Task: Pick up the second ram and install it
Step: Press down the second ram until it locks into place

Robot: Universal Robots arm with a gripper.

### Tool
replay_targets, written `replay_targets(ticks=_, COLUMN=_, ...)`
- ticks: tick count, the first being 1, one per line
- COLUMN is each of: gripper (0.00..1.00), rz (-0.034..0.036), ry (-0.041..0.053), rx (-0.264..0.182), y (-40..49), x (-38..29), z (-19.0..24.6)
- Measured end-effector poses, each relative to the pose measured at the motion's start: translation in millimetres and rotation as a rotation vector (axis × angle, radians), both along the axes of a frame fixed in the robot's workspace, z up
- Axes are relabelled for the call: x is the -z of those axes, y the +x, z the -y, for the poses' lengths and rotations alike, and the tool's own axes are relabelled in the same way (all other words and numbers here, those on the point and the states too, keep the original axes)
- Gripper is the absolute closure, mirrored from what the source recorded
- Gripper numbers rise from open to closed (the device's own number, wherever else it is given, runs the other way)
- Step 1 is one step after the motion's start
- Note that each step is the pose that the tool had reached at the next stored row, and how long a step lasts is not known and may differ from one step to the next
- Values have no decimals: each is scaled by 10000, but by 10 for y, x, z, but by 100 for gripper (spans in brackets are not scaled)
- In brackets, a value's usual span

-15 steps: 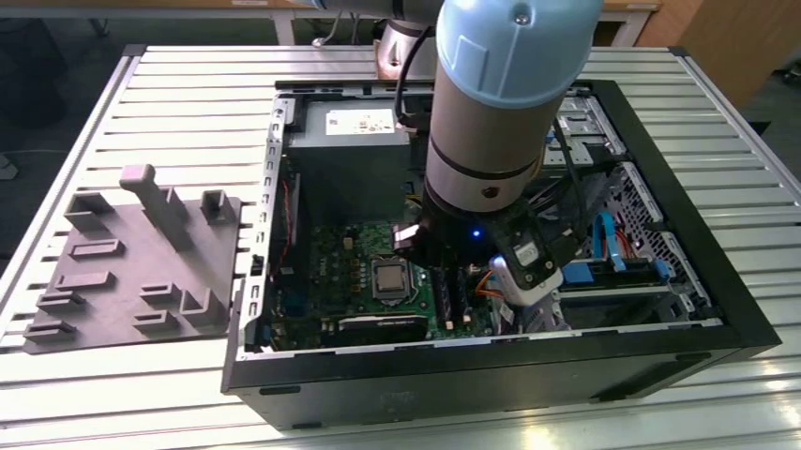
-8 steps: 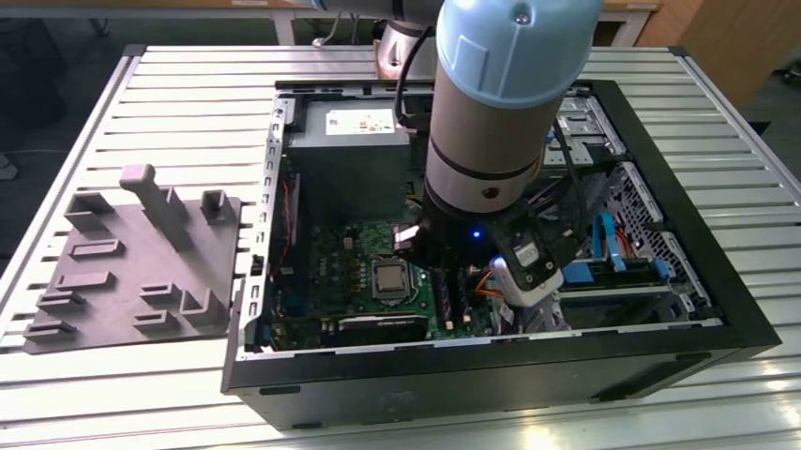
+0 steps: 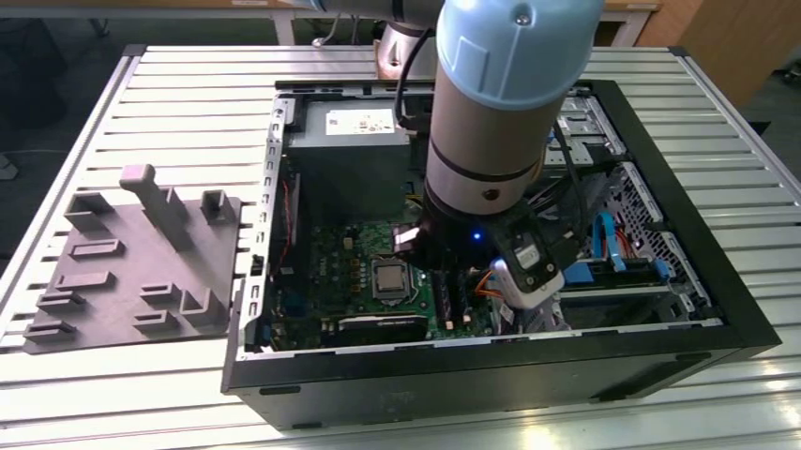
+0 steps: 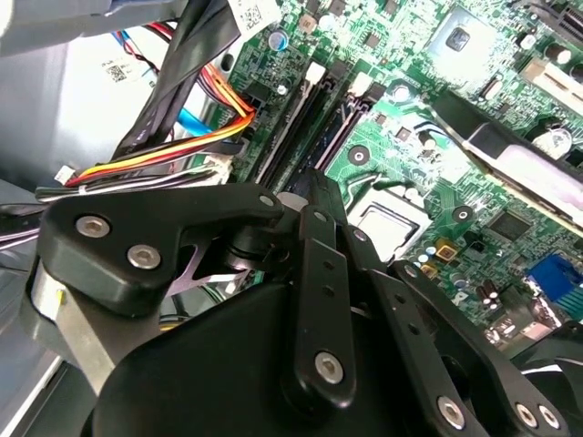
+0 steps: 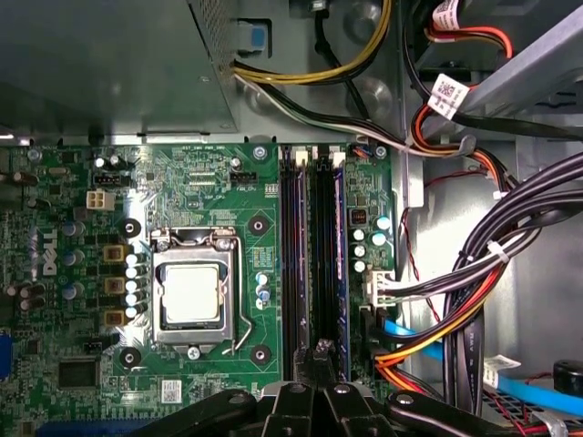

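One grey holder tray (image 3: 126, 272) lies at the exterior view's left, with no memory stick on it that I can make out. Beside it stands the open computer case (image 3: 501, 375); I am lowered inside it, over the green motherboard (image 3: 332, 248). In the first wrist view, the processor socket (image 5: 193, 296) comes first, then the memory slots (image 5: 293, 255), then the cable bundle (image 5: 510, 255). My gripper (image 5: 319, 350) is pressed together, its tip down at the slot row. The second ram (image 5: 321, 255) appears to stand on edge in the slot beneath that tip. I judge pick-up done and insertion under way; full seating cannot be confirmed.
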State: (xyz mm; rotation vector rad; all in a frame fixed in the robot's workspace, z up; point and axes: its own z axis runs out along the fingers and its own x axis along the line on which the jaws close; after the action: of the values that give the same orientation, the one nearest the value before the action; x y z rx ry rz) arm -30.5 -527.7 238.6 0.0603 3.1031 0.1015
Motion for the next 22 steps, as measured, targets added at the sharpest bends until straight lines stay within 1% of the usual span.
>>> replay_targets(ticks=6, gripper=89, rz=0, ry=-6, rx=0, y=0, x=3, z=14)
replay_targets(ticks=22, gripper=89, rz=0, ry=-6, rx=0, y=0, x=28, z=15)
